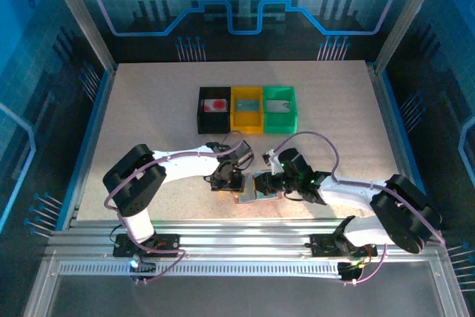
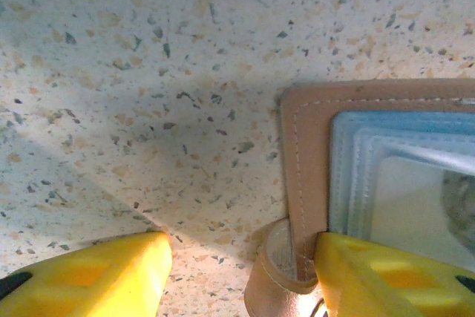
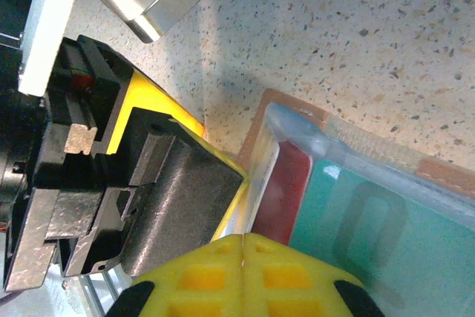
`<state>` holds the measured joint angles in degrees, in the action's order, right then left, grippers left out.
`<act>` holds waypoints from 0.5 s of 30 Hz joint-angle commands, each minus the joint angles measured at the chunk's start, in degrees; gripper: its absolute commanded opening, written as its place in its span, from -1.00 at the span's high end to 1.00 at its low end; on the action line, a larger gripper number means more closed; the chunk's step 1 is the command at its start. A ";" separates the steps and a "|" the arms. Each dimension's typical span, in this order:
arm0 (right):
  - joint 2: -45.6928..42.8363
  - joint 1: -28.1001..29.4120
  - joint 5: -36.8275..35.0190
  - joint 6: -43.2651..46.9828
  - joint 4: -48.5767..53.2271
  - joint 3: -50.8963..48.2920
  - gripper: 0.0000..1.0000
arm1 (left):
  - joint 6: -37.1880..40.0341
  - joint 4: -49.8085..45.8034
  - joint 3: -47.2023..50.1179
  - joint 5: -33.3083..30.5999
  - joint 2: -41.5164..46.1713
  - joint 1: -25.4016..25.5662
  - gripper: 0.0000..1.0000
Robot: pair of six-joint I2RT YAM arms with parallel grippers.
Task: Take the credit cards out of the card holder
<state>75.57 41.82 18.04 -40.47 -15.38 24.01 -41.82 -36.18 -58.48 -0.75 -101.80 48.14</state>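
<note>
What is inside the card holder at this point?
A red card and a teal card lie side by side in the card holder, under its see-through pocket layers. Their lower ends are covered by the shut right gripper, so how deep they sit cannot be told.

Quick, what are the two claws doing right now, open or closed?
Left gripper: open, jaws apart across the card holder edge.
Right gripper: closed tight, right beside the card holder.
</note>
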 commanded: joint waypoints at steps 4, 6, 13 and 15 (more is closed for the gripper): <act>-3.01 -1.18 1.95 1.16 1.91 -0.83 1.00 | 0.16 8.32 4.07 5.41 -7.63 1.08 -0.14; -3.43 -1.73 2.08 1.18 2.44 -0.97 1.00 | 0.16 8.32 4.07 5.41 -7.63 1.08 -0.14; -4.51 -3.53 2.64 0.96 4.04 -0.95 1.00 | 0.12 8.23 3.82 5.59 -7.47 1.09 -0.14; -4.95 -3.95 2.92 1.05 4.44 -0.98 1.00 | 0.16 8.17 3.79 5.67 -7.54 1.08 -0.14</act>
<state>72.25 38.74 18.96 -40.42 -11.38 23.24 -41.82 -36.16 -58.48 -0.75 -101.80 48.14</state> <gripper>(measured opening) 0.041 0.570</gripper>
